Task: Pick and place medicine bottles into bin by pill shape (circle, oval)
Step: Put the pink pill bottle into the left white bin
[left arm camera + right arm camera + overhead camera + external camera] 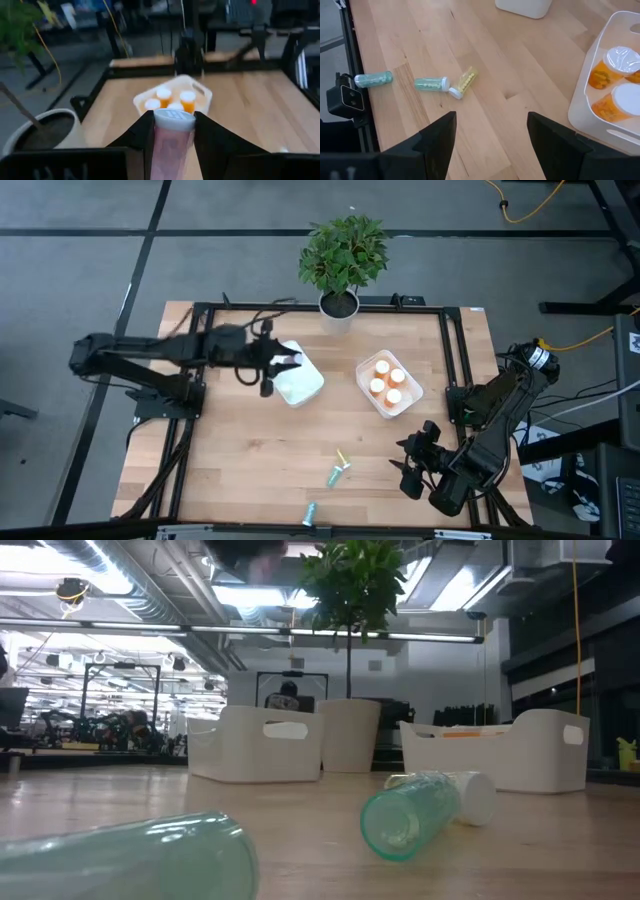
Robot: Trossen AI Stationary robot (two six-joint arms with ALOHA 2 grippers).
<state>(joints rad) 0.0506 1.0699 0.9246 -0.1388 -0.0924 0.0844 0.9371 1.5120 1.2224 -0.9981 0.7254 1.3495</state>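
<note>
My left gripper (283, 364) reaches in from the table's left and hangs above the left white bin (300, 385), shut on a medicine bottle (169, 142) with a pale purple body and a white cap. The right white bin (388, 385) holds several orange bottles (607, 75). Three more bottles lie on their sides on the wood near the front edge: a yellow-green one (465, 81), a teal one (431, 84) and another teal one (374, 78). My right gripper (412, 465) waits open at the front right, above the table, with nothing between its fingers (440, 135). My left gripper pinches the bottle's body just below the white cap (173, 120) between its two fingers (142, 135). The fingers come nearly level from the table's left, and the bottle lies along them with its cap pointing forward. It is lifted clear, over the left bin.
A potted plant (342, 265) stands at the far edge between the bins. A black frame (455, 370) runs round the table. Bare wood lies between the bins and the loose bottles (335, 472). In the low view a teal bottle (415, 815) lies close to the camera.
</note>
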